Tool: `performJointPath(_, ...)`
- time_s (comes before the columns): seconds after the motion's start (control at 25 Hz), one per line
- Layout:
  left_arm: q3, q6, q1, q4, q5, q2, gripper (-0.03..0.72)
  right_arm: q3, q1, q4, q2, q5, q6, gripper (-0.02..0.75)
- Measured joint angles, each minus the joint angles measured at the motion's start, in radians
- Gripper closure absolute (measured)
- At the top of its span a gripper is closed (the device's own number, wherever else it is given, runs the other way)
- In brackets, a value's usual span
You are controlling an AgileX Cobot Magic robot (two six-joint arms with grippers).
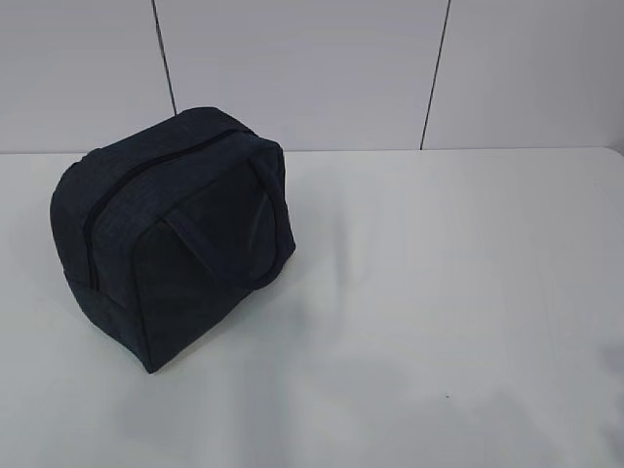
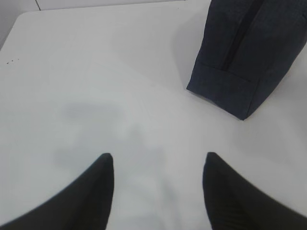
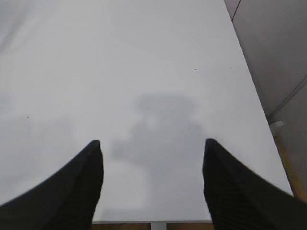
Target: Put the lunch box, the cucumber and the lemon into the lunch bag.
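Observation:
The lunch bag point(image 1: 171, 249) is a boxy dark navy fabric bag standing on the left half of the white table, its zipper line running over the top and its strap handle lying on the facing side. In the left wrist view a corner of the lunch bag point(image 2: 244, 57) shows at the upper right. My left gripper point(image 2: 158, 155) is open over bare table, short of the bag and to its left. My right gripper point(image 3: 151, 142) is open over bare table near the table's edge. The lunch box, the cucumber and the lemon are out of view. Neither gripper shows in the exterior view.
The white table point(image 1: 439, 292) stretches to the right of the bag. A pale panelled wall point(image 1: 312, 68) stands behind it. In the right wrist view the table edge point(image 3: 254, 105) runs along the right, with floor beyond it.

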Motion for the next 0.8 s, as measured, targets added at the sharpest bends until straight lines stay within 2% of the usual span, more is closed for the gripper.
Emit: performJointPath(0.8, 0.000, 0.000, 0.000, 0.000, 0.000, 0.000, 0.256, 0.000, 0.000, 0.000, 0.000, 0.000, 0.000, 0.241)
